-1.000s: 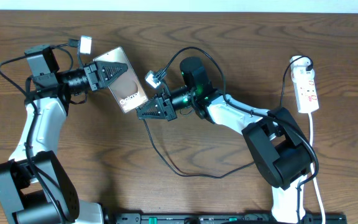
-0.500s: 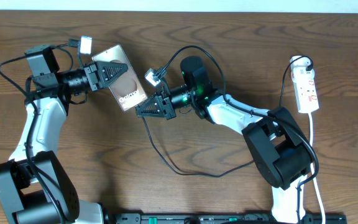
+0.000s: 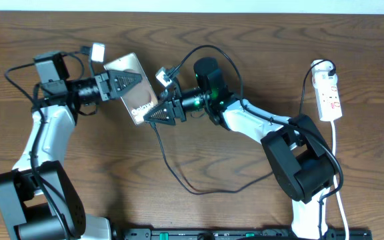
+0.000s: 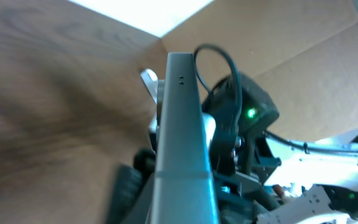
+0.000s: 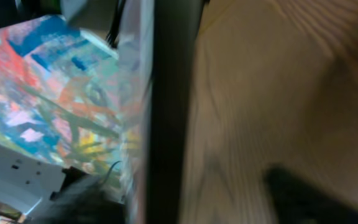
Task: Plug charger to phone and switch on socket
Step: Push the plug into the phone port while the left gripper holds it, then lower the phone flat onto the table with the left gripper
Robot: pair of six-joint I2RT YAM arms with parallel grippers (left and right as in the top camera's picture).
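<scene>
Glossy dark brown-grey slab phone [image 3: 141, 105] centre-left; rigid, slick, breakable, hold by edges | left gripper [image 3: 133, 81] clamped on it | thin black charger cable [image 3: 166, 158] limp, take near plug | right gripper [image 3: 151, 116] opening at its end, tip hidden, at phone | white strip socket [image 3: 329, 93] far right

The left arm [image 3: 42, 137] and right arm [image 3: 245, 123] have white moulded link shells between bulky black cylindrical joint housings [image 3: 302, 175], with thin black cables [image 3: 17, 67] looping off them. The left gripper [image 3: 137, 80] and right gripper [image 3: 149, 118] are black and triangular, each with a small pale camera box [image 3: 99, 50] at its wrist. A green light [image 3: 209, 95] glows on the right arm's black wrist motor.
</scene>
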